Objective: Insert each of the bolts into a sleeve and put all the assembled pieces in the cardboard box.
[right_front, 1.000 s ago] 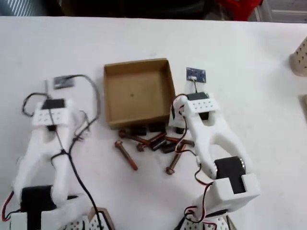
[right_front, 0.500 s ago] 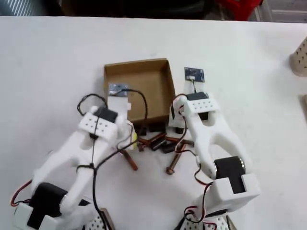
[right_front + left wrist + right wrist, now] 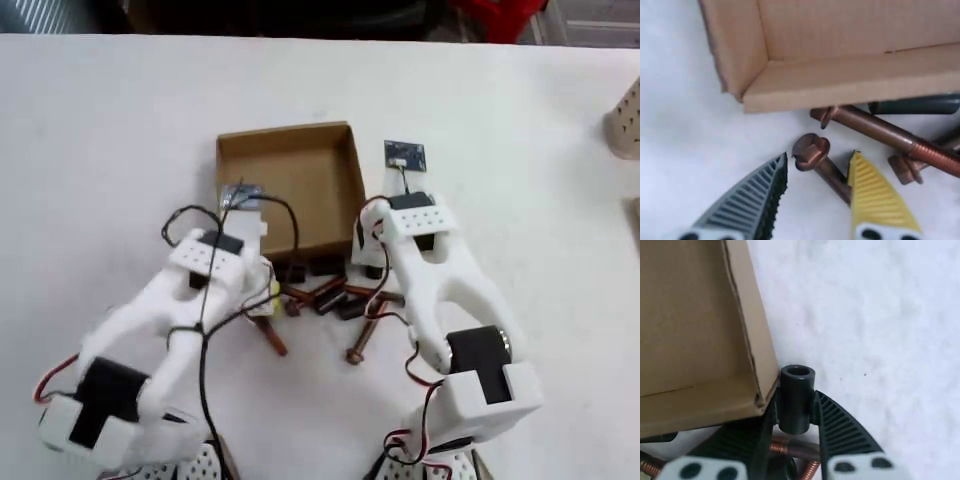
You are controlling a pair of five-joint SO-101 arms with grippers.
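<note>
The cardboard box (image 3: 290,190) sits mid-table with nothing inside it. In front of it lies a pile of copper bolts (image 3: 358,345) and black sleeves (image 3: 298,272). My left gripper (image 3: 819,157) is open low over the table, its grey and yellow fingers on either side of a copper bolt (image 3: 812,152) just off the box corner (image 3: 747,95). In the high view the left gripper (image 3: 262,292) is at the pile's left end. My right gripper (image 3: 795,405) is shut on a black sleeve (image 3: 796,400), held upright beside the box's right front corner (image 3: 762,390).
More bolts (image 3: 875,132) and a dark sleeve (image 3: 915,105) lie against the box's front wall. A beige pegged block (image 3: 625,120) stands at the far right table edge. Black cables (image 3: 200,340) trail over the left arm. Open white table lies left of and behind the box.
The left arm swung from the table's left side rightward to the pile and lowered its gripper around a bolt. The right arm has kept still with its sleeve.
</note>
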